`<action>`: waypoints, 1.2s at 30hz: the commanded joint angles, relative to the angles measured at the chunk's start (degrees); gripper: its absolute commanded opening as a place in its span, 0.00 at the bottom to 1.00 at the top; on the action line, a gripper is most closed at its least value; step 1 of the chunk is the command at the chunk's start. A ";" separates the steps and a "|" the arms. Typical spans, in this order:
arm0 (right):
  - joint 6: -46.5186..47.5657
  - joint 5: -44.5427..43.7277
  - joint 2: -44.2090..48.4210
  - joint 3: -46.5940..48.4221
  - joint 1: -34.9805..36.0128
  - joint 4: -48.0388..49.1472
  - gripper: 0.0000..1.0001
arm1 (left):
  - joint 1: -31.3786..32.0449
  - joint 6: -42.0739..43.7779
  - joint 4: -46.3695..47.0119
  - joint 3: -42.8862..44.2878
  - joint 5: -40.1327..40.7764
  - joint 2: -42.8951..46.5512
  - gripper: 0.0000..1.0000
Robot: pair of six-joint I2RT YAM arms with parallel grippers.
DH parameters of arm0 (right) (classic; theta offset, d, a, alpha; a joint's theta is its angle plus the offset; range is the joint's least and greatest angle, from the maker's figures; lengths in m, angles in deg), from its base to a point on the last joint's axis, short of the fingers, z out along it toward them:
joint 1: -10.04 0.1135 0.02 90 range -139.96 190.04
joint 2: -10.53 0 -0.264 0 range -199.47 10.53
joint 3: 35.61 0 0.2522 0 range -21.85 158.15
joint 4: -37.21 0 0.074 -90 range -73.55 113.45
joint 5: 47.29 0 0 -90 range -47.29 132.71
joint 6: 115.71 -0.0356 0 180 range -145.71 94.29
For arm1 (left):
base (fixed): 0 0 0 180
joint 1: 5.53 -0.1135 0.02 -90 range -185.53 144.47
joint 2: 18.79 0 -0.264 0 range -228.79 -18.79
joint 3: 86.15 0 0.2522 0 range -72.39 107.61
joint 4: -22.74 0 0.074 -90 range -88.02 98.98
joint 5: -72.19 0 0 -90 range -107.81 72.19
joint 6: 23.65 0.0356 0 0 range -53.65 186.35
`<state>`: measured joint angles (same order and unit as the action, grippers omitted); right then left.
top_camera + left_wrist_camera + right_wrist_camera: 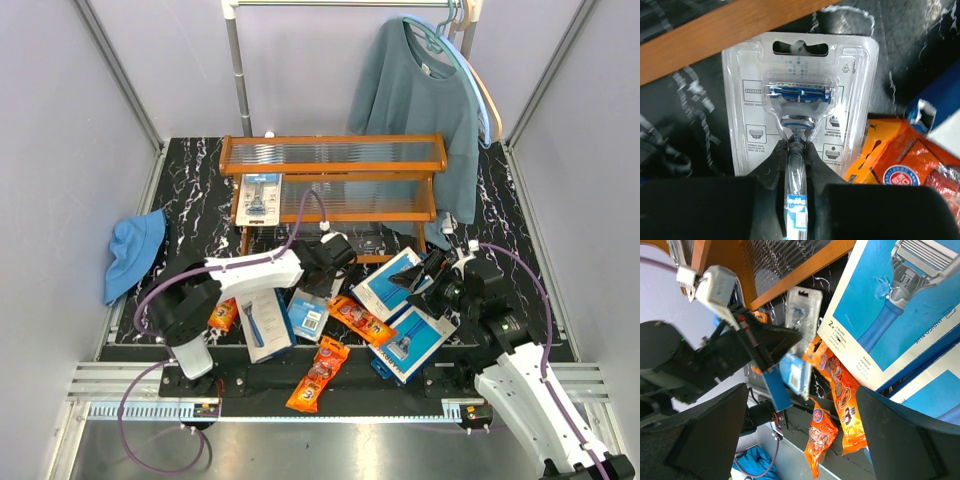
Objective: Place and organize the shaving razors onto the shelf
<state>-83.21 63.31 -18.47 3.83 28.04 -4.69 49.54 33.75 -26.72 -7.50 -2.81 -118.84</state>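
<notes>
1. Left wrist view: left gripper [796,157] clamped tight on the razor handle of a blister card [799,95], just in front of the shelf [715,35].
2. Top external view: second blister card [258,197] lying on a lower tier at the shelf's left end.
3. Right wrist view: right gripper [802,435] with fingers spread wide, holding nothing, above orange bags [845,400] beside a blue box [890,305].

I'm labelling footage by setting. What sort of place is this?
Probably a robot test cell staged as a small shop: plain grey panels in an aluminium frame enclose a wooden shelf, a clothes rail with a sweater, and packaged razors.
</notes>
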 commanded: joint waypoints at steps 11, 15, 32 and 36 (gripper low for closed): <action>-0.34 1.55 0.69 -0.27 0.19 1.77 1.00 | 1.09 -0.36 -3.85 4.37 6.79 18.39 0.00; -0.43 1.46 1.31 -0.10 0.20 1.86 1.00 | 1.36 -4.03 -3.67 4.90 4.25 21.82 0.00; 4.93 0.58 -2.03 7.98 0.28 -3.50 1.00 | 3.64 -13.09 0.01 6.84 5.83 25.52 0.00; 4.24 1.54 -1.68 9.83 0.81 -2.19 1.00 | 3.55 -16.25 1.25 7.80 5.21 24.29 0.00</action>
<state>-80.48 63.27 -20.56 9.60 28.17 -7.88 53.08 22.21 -30.24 -2.00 2.02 -94.18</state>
